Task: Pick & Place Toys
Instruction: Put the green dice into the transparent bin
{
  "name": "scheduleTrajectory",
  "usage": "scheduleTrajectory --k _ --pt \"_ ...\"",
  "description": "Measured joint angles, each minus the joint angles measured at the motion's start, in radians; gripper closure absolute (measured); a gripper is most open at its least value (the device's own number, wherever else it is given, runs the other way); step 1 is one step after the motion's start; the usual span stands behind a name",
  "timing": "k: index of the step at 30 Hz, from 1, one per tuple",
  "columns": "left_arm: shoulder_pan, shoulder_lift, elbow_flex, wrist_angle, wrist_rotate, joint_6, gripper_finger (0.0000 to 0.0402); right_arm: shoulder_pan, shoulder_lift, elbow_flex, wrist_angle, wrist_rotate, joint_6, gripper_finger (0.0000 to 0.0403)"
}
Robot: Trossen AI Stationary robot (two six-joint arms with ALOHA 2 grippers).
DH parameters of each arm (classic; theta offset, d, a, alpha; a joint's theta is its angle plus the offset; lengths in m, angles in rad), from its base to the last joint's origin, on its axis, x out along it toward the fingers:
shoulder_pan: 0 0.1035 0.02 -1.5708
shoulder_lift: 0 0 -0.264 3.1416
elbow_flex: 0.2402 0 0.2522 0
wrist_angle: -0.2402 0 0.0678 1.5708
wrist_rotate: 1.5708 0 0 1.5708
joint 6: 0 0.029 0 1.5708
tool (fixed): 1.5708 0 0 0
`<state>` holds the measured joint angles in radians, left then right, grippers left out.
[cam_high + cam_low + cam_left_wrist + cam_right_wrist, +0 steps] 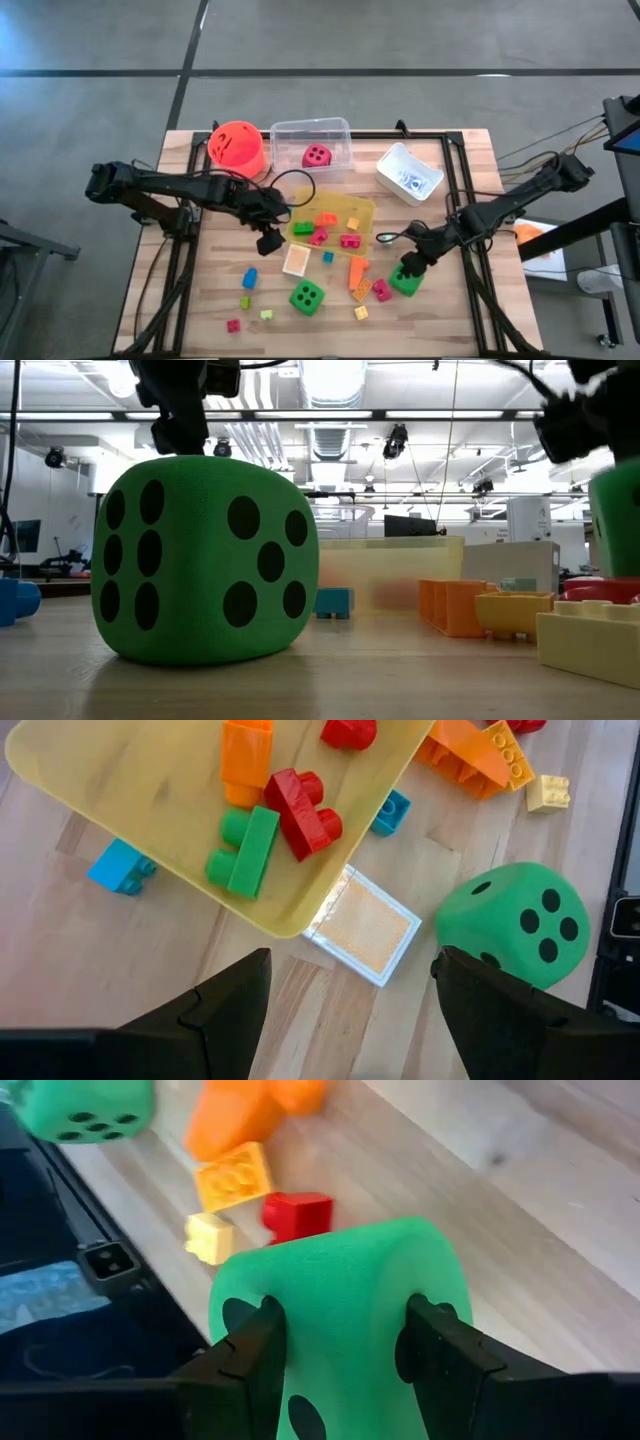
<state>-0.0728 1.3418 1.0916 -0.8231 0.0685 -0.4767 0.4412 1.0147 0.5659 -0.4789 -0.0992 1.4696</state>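
My right gripper is shut on a green dotted die at the table's right near side. My left gripper is open and empty above the wood, by the left corner of the yellow tray. It also shows in its own wrist view. A second green die rests on the table near the front edge. A pink die lies in the clear tray. Bright blocks lie in the yellow tray and on the wood near the front, among them a blue block. My right gripper pinches the green die between its two fingers, one finger on each of two opposite faces. The die's side beside the finger looks slightly dented in. The fingers come from above, slanting from the table's right. Whether the die is clear of the table, I cannot tell.
An orange bucket stands at the far left and a white tray at the far right. A small tan oblong piece with a white border lies by the yellow tray's near corner. Orange, yellow and pink blocks lie close to the held die.
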Motion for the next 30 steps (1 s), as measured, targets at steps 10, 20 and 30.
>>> scheduleTrajectory --k 10,20,30 --pt "0.000 -0.004 0.000 -0.016 -0.006 0.019 0.0125 0.000 -0.005 0.191 -0.164 0.131 -0.056 0.0263" --pt "0.000 -0.037 0.000 -0.013 -0.031 0.034 0.0125 -0.001 0.017 0.191 -0.102 0.170 -0.040 0.0279" --pt "0.000 -0.082 0.000 -0.016 -0.034 0.032 0.0125 -0.016 0.015 0.191 0.035 0.364 -0.042 0.0288"
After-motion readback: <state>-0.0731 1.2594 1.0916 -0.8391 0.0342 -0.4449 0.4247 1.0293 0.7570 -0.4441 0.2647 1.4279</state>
